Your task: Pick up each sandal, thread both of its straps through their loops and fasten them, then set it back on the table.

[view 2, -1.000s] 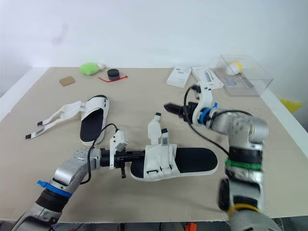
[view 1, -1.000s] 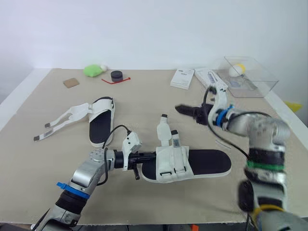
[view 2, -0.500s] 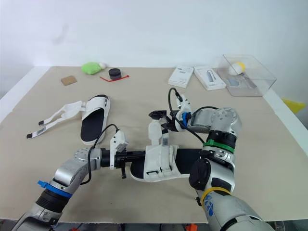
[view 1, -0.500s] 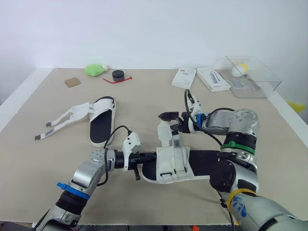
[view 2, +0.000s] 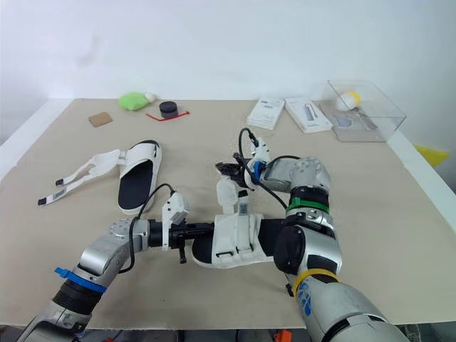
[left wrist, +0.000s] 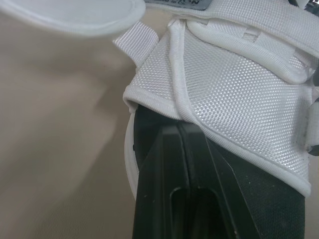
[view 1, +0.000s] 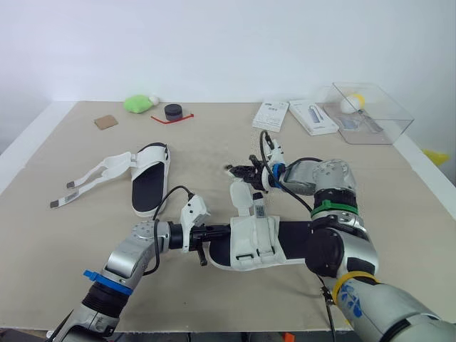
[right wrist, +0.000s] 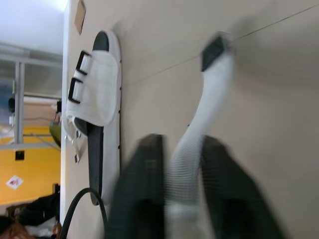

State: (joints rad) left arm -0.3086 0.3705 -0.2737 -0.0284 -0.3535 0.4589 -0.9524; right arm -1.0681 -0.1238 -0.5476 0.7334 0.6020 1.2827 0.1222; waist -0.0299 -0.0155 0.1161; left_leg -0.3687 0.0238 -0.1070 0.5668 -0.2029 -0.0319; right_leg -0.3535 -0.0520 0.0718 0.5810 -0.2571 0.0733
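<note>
**A:** Beige bench point(view 1: 399, 206), was it? What was the biggest thing on it?

**B:** The near sandal point(view 1: 253, 239), white with a black footbed. It lay flat across the front of the bench, its toe end toward the robot's left.

**A:** And its mate?

**B:** The far sandal point(view 1: 148, 178) lay well apart on the left. Both of its straps were undone and splayed out over the bench. A clear box point(view 1: 370, 114) stood at the far right corner.

**A:** How did the fingers stand?

**B:** The left fingers point(view 1: 214, 232) were together, pressed down on the near sandal's toe end. In the left wrist view they lay against the footbed, just under the white woven upper. The right fingers point(view 1: 241, 171) were beyond the sandal, closed on its loose strap point(view 1: 239, 194), which ran up between them with its dark tip past them.

**A:** Anything smaller?

**B:** The second strap point(view 1: 259, 208) lay threaded through its loop and folded back, just beside the first
</note>
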